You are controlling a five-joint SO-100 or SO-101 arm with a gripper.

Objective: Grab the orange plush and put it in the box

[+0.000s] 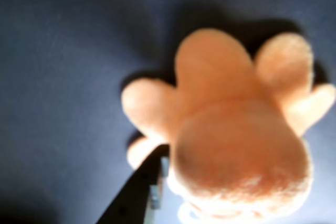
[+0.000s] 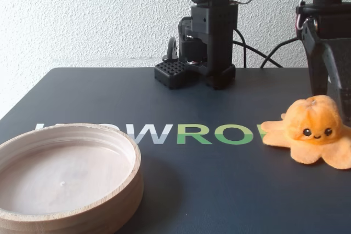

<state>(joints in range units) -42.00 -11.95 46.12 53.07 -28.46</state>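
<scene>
Dark blue-grey table [image 2: 181, 184] carries the shallow round wooden box [image 2: 118, 204] at the fixed view's lower left, empty, and the orange octopus plush [image 2: 313, 130] well apart at the right edge, resting on the mat. The step in hand looks like the approach: the gripper [image 2: 329, 89] stands over the plush, and next it must settle around the head and close. Both views show a dark finger [image 1: 139, 192] just beside the plush [image 1: 236, 145]; whether the claw is spread or clenched cannot be told
</scene>
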